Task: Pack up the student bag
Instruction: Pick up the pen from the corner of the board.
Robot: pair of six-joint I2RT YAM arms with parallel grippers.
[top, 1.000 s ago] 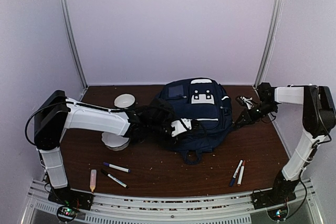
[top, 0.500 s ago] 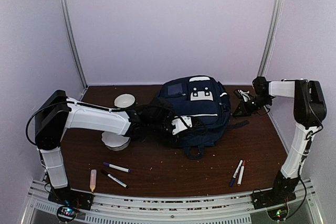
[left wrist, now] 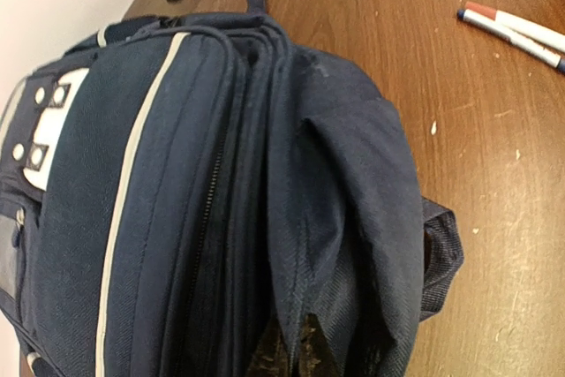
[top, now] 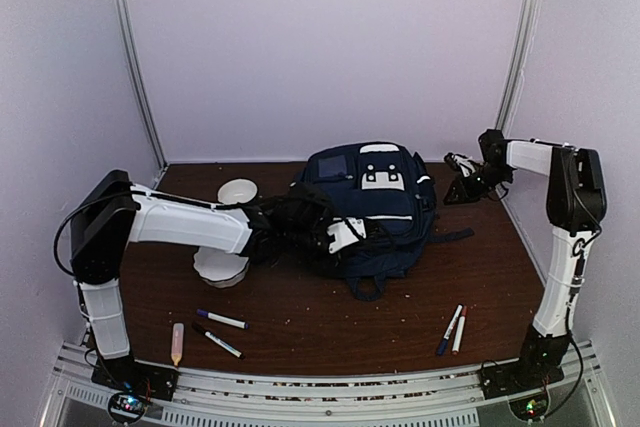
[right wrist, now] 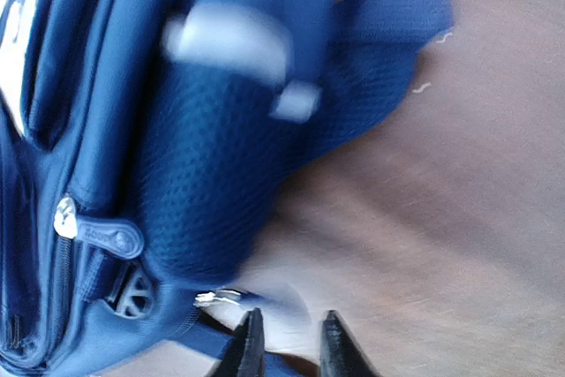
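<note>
While the left end effector (top: 362,239) presses into the student bag (top: 385,202) on the desk (top: 300,317), the bag's far corner lies just left of the right end effector (top: 455,190). At the left wrist, jaws are pinched on a fold of its navy fabric; at the right wrist, they stand slightly apart, empty, the bag just ahead.

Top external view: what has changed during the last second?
The right hand moved farther back, alongside the navy-blue striped fabric backpack, and its fingers came slightly apart. The backpack shifted a little backward. The left hand stayed shut on it; the round white bowl and white pens did not move.
</note>
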